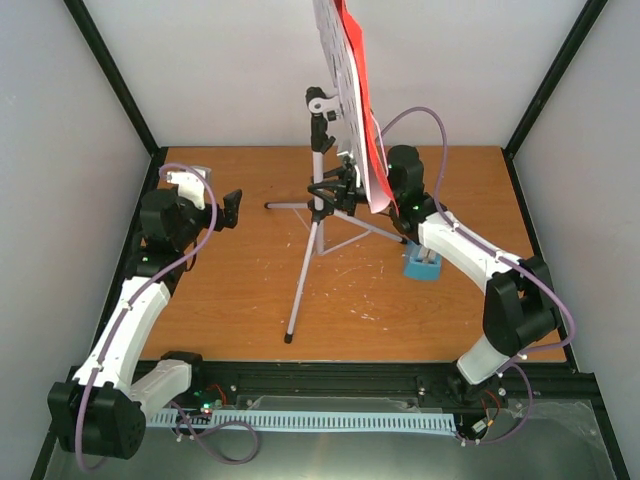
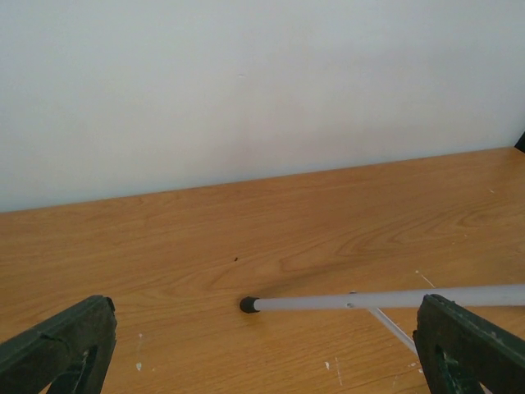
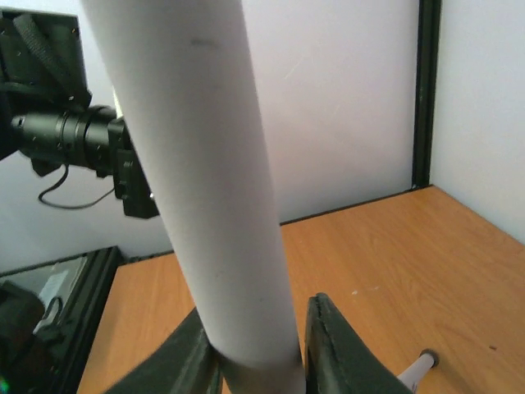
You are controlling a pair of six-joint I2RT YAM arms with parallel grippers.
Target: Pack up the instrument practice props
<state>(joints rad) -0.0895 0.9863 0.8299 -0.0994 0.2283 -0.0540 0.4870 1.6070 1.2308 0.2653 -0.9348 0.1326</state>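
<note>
The music stand stands mid-table on silver tripod legs. Its white hole-punched desk is at the top, with a red sheet on it. No green sheet shows. My right gripper is shut on the stand's white pole, which fills the gap between its fingers. The small blue metronome sits on the table, partly under my right arm. My left gripper is open and empty, facing the black-capped tip of the left tripod leg, a short way off.
The wooden tabletop is enclosed by white walls with black frame posts. A black rail runs along the near edge between the arm bases. The tripod legs spread left, front and right across the middle.
</note>
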